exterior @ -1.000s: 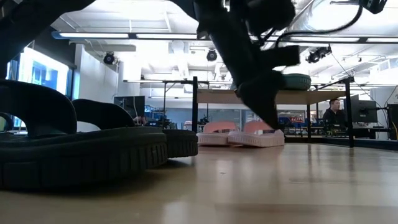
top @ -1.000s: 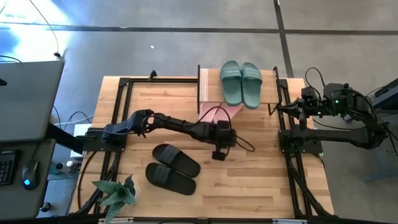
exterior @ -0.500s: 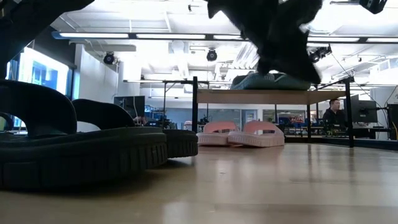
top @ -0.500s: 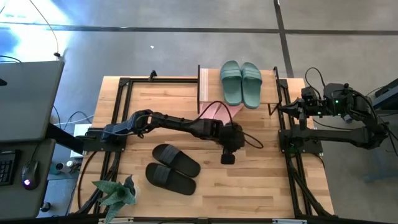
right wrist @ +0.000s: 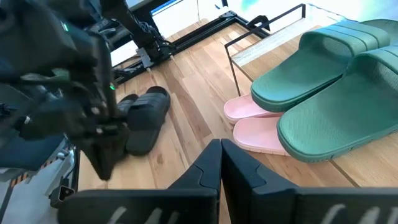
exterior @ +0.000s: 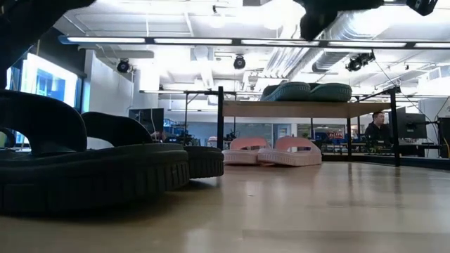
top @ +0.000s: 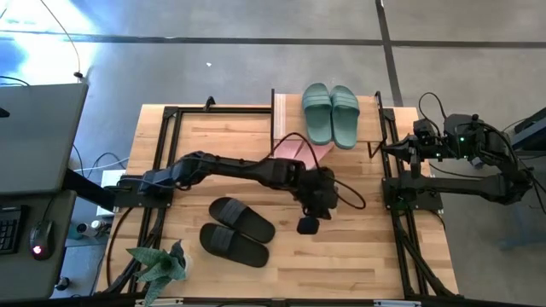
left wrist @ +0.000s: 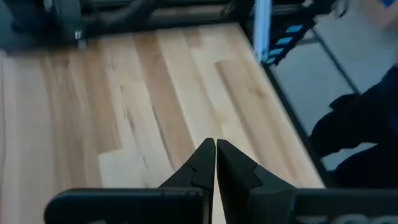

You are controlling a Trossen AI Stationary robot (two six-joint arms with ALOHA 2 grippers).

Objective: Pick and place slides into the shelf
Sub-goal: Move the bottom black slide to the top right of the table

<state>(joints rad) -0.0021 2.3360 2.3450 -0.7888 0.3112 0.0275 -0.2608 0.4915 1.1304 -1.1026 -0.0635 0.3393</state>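
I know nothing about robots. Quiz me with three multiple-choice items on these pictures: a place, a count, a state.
1. Where is the sage green pair of slide sandals?
A on the small wooden shelf's top board
B on the floor
C beside the plant

2. How many black slide sandals lie on the table?
A one
B two
C four

3. The left arm's gripper is:
A shut, empty
B holding a sandal
C wide open

Answers:
1 A, the sage green pair rests on the shelf.
2 B, two black slide sandals lie together.
3 A, the left gripper has its fingers together, holding nothing.

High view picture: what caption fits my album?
Left claw shut over bare table, black slides waiting, green slides on wooden shelf.
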